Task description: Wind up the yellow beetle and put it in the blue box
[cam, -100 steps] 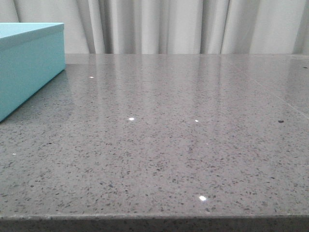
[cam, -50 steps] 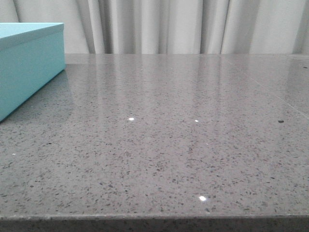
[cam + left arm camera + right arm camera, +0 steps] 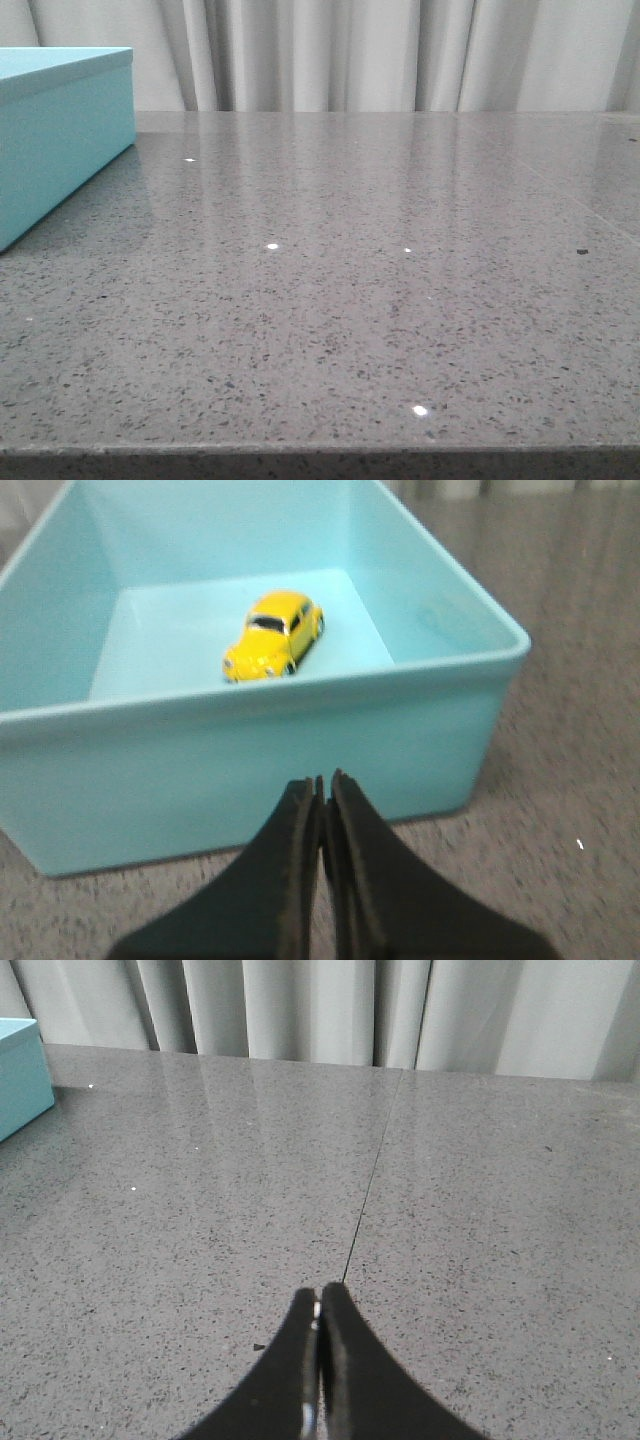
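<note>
Beetle stored, both grippers empty

Inside the blue box (image 3: 300, 715) I see the yellow beetle (image 3: 273, 636) resting on its floor. Front view unchanged over the last second. My left gripper (image 3: 324, 785) and right gripper (image 3: 319, 1300) are pressed closed, holding nothing; task looks done

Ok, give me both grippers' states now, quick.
Left gripper: closed, holding nothing; the yellow beetle sits inside the blue box.
Right gripper: closed, empty, over the table.

Open-topped blue box (image 3: 250, 750) walls around yellow beetle (image 3: 273, 635) (reachable from above), open table (image 3: 380, 300) alongside.
</note>
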Available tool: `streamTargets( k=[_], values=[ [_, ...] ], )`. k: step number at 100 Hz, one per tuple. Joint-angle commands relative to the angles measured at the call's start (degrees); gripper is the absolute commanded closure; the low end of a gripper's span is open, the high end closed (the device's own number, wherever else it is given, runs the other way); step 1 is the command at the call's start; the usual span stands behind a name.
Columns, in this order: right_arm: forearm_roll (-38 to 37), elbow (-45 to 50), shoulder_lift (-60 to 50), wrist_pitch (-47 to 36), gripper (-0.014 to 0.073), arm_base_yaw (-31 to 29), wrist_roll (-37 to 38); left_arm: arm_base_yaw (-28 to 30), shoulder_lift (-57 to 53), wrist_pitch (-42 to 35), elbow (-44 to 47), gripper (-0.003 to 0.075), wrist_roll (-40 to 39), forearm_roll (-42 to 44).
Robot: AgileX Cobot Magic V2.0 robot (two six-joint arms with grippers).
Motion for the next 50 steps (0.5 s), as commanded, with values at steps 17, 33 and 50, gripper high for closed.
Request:
streamTargets(
  k=[17, 33, 50],
  values=[
    [-1.1, -1.5, 0.4, -4.8, 0.0660, 0.0, -0.3, 0.1, -5.5, -25.9, 10.6, 0.0739, -0.8, 0.1],
    [-1.1, -1.5, 0.4, -4.8, 0.0660, 0.0, -0.3, 2.2, -10.7, -27.3, 14.6, 0.0739, -0.9, 1.3],
    [-1.1, -1.5, 0.4, -4.8, 0.0660, 0.0, -0.3, 4.1, -13.5, -27.8, 18.7, 0.0738, -0.9, 1.4]
  ],
)
